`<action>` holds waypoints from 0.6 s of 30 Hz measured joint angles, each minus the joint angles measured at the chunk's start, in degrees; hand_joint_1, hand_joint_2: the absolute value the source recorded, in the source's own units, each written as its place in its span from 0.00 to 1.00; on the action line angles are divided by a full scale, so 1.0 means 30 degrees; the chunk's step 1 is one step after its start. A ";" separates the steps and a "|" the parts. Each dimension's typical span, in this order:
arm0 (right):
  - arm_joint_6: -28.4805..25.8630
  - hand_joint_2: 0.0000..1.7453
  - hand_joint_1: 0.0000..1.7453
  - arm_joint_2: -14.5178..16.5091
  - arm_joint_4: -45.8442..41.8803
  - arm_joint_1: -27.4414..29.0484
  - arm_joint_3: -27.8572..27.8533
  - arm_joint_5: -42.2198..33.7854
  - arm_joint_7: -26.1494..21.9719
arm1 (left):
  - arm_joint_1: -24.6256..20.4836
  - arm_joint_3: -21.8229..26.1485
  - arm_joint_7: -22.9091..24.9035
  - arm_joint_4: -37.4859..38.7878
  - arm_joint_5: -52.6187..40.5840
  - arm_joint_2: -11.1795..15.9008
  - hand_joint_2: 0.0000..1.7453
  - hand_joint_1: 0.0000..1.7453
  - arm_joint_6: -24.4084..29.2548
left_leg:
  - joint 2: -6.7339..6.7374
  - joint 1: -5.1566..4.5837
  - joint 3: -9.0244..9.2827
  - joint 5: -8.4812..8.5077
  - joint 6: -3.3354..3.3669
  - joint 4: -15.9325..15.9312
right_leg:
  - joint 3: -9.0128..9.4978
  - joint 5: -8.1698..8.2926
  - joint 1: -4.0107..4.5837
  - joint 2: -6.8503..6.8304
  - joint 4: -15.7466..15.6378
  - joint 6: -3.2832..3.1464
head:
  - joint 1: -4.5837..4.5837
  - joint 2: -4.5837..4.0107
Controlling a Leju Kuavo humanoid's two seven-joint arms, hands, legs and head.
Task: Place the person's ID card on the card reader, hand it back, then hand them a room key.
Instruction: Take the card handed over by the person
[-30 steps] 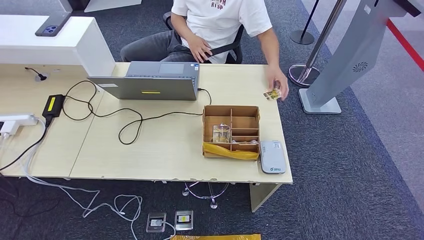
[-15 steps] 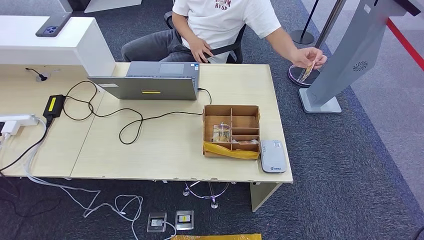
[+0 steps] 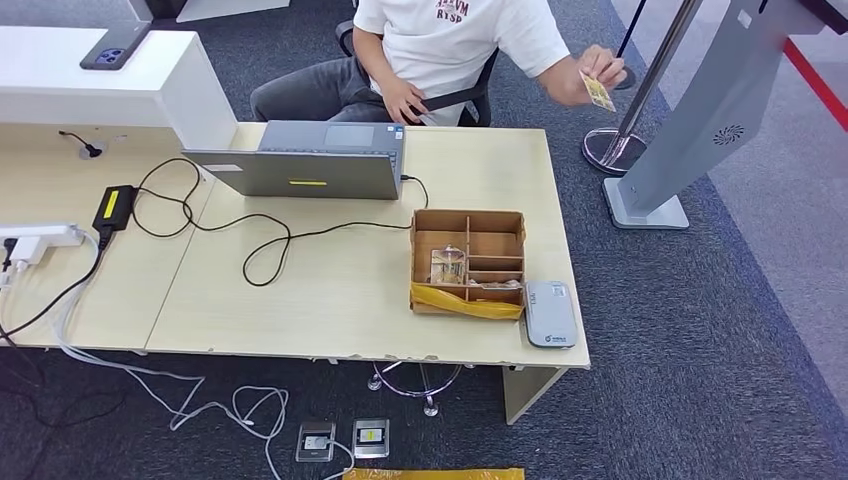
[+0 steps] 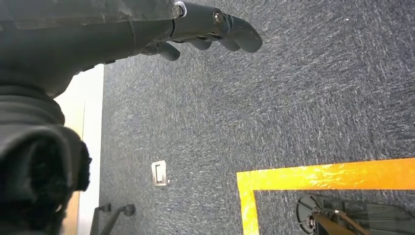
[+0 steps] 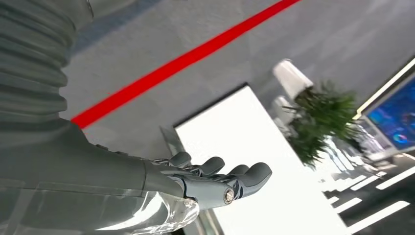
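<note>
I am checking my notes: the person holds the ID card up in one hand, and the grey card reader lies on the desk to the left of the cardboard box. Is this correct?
Not quite. In the head view the grey card reader lies to the right of the cardboard box, at the desk corner. The rest holds: the person's hand holds the ID card up.

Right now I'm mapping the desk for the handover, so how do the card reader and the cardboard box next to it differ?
The card reader is a flat, closed grey slab with rounded corners; the cardboard box is brown, open-topped and split into compartments. The card reader has nothing lying on it, while the cardboard box holds small items and has a yellow strip along its near side. The card reader is the smaller of the two. Both sit at the right end of the desk, side by side.
</note>
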 joint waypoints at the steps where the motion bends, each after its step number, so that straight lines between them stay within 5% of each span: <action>1: -0.0257 1.00 0.00 0.0400 0.0024 -0.0140 0.0804 0.0002 0.0009 | -0.0021 -0.0069 -0.0029 0.0000 -0.0020 -0.0002 0.00 0.00 0.0005 | 0.0022 0.0001 0.0007 0.0000 0.0000 -0.0001 | 0.0000 0.0000 0.0001 0.0019 0.0001 0.0000 | 0.0000 0.0000; 8: -0.1042 1.00 0.00 0.3084 0.0168 -0.0343 0.4899 0.0005 0.0025 | -0.0126 -0.0262 -0.0184 0.0000 -0.0042 -0.0107 0.00 0.00 0.0169 | -0.0027 0.0017 0.0023 0.0029 -0.0030 0.0001 | -0.0010 0.0002 0.0017 0.0001 0.0003 0.0000 | -0.0003 0.0002; 15: -0.1113 1.00 0.00 0.4527 0.0171 -0.0323 0.7428 0.0005 0.0052 | -0.0135 -0.0359 -0.0271 -0.0002 -0.0031 -0.0106 0.00 0.00 0.0189 | -0.0009 0.0023 -0.0006 0.0026 -0.0033 0.0000 | -0.0030 0.0001 0.0016 0.0013 0.0011 -0.0002 | 0.0002 -0.0002; 18: 0.0403 1.00 0.00 0.5222 -0.0423 0.0749 0.9337 -0.1293 0.1247 | -0.0147 -0.0389 -0.0268 -0.0002 -0.0016 -0.0069 0.00 0.00 0.0186 | 0.0032 0.0049 0.0125 0.0005 -0.0036 0.0013 | 0.0006 -0.0004 0.0064 0.0064 -0.0055 -0.0005 | -0.0018 0.0000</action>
